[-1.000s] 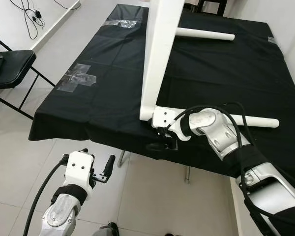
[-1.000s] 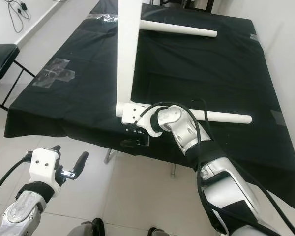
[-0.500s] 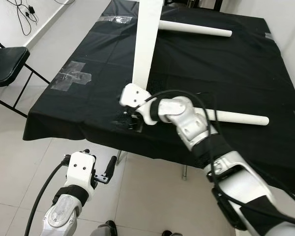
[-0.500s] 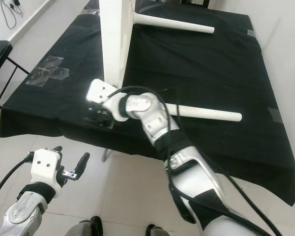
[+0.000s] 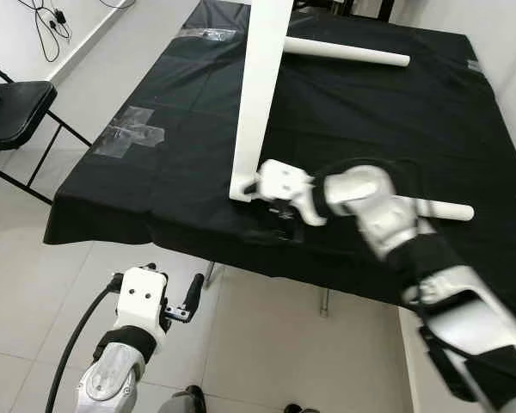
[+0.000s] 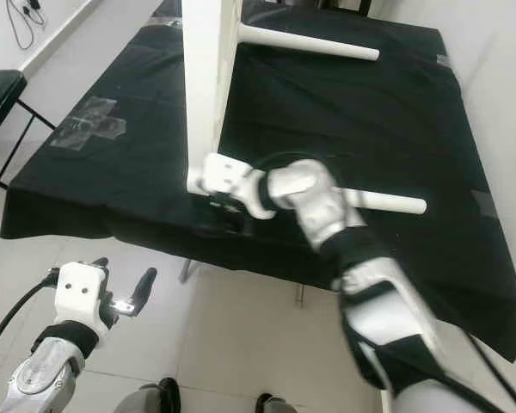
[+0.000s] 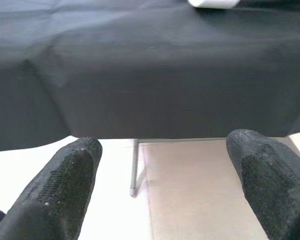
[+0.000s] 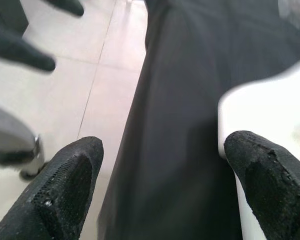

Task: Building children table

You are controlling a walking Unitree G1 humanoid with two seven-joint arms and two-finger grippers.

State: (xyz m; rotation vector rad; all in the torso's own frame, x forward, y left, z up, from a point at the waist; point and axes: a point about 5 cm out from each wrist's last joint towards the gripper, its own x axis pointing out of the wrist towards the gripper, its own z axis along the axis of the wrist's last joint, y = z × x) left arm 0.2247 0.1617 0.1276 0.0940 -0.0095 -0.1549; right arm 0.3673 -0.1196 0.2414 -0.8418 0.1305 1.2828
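Note:
A white children's table lies on its side on the black-covered table (image 5: 181,138). Its top panel (image 5: 256,95) stands on edge, and its near leg (image 5: 443,209) and far leg (image 5: 348,56) point right. My right gripper (image 5: 273,227) is open at the panel's near corner, by the black table's front edge. In the right wrist view that white corner (image 8: 265,105) sits just beside one finger (image 8: 267,185), with black cloth between the fingers. My left gripper (image 5: 170,272) hangs open and empty low over the floor, in front of the table's edge.
A black folding chair (image 5: 17,112) stands at the left. Clear tape patches (image 5: 129,133) lie on the cloth. Cables (image 5: 47,21) hang down the wall at the far left. A table leg (image 7: 134,167) stands on the tiled floor under the cloth's hem.
My right arm swung left past the panel's near corner, then came back to its right side, blurred in motion. The view shifted a little. The left arm stayed put.

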